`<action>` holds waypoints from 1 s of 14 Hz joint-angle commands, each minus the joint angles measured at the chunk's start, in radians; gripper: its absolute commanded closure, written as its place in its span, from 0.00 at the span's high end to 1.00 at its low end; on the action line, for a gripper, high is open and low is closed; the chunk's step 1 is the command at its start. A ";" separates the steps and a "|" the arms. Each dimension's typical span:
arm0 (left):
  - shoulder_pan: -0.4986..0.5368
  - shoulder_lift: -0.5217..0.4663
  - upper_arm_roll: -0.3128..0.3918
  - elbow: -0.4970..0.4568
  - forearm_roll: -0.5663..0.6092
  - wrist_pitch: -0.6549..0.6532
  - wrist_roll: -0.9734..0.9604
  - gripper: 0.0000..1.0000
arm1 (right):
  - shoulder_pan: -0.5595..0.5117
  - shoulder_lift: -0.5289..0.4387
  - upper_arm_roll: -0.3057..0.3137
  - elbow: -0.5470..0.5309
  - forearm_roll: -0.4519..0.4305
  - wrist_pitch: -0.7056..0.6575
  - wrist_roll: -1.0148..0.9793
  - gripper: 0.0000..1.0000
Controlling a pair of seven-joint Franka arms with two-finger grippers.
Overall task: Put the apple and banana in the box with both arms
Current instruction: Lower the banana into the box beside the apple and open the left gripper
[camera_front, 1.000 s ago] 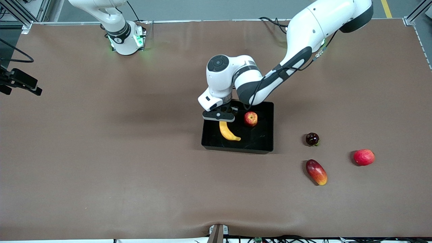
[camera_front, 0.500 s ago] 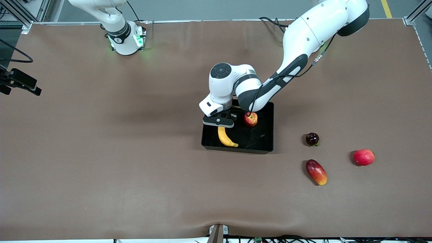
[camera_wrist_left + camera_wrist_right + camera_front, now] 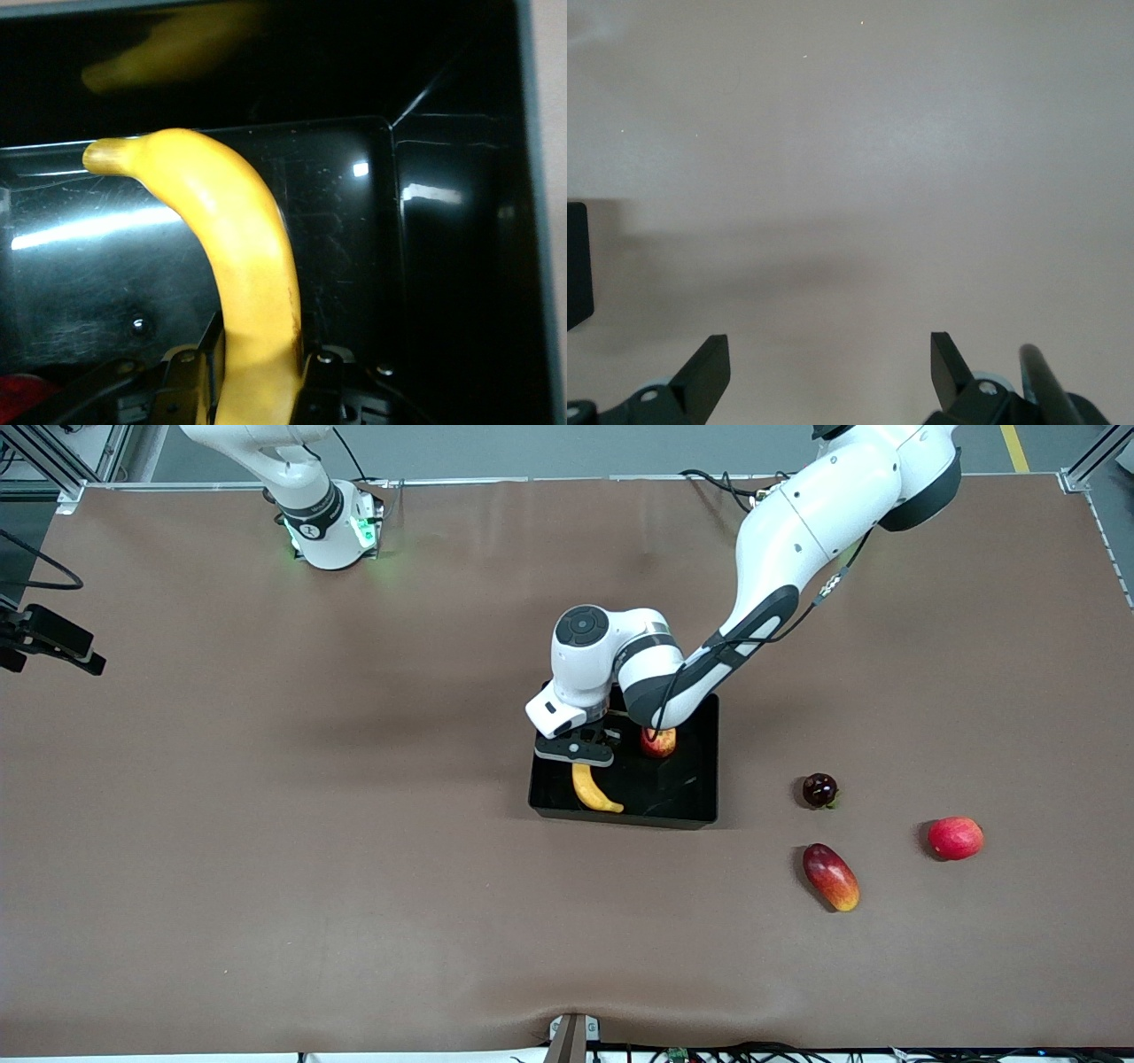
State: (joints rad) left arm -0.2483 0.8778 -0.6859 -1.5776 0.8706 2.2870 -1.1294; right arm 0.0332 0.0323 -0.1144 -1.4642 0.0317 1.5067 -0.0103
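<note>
Left tool (image 3: 257, 390) gripping banana (image 3: 239, 257); apple (image 3: 660, 742) in front and left wrist views.

The yellow banana (image 3: 595, 792) hung inside the black box (image 3: 700, 779); the red apple (image 3: 660, 742) lay near its farther wall.

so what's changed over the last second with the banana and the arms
The left claw, shut on the banana, has carried it lower into the box and a little nearer the front camera; its arm now partly covers the apple. The right claw waits open over bare table. Apple, box and the three fruits outside have not moved.
</note>
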 commanded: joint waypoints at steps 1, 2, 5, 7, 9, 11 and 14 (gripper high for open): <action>-0.006 0.015 0.006 0.013 0.030 0.016 -0.030 0.09 | -0.021 0.001 0.013 0.012 -0.003 -0.014 0.010 1.00; -0.008 0.015 0.014 0.013 0.030 0.017 -0.030 0.14 | -0.022 0.001 0.012 0.012 -0.003 -0.016 0.010 1.00; -0.011 0.020 0.023 0.016 0.028 0.017 -0.030 0.27 | -0.019 0.001 0.015 0.012 -0.018 -0.013 -0.002 1.00; -0.011 0.020 0.023 0.016 0.033 0.016 -0.029 0.68 | -0.021 0.001 0.013 0.012 -0.024 -0.011 -0.002 1.00; -0.015 0.018 0.023 0.019 0.033 0.017 -0.027 1.00 | -0.018 0.001 0.015 0.012 -0.053 -0.011 -0.003 1.00; -0.012 0.003 0.023 0.021 0.022 0.011 -0.029 1.00 | -0.016 0.001 0.016 0.012 -0.058 -0.013 -0.002 1.00; 0.006 -0.025 0.019 0.024 0.019 0.003 -0.020 1.00 | -0.019 0.001 0.015 0.012 -0.053 -0.013 0.004 1.00</action>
State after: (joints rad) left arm -0.2495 0.8825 -0.6664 -1.5541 0.8715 2.2919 -1.1294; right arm 0.0306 0.0323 -0.1141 -1.4642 -0.0041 1.5057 -0.0108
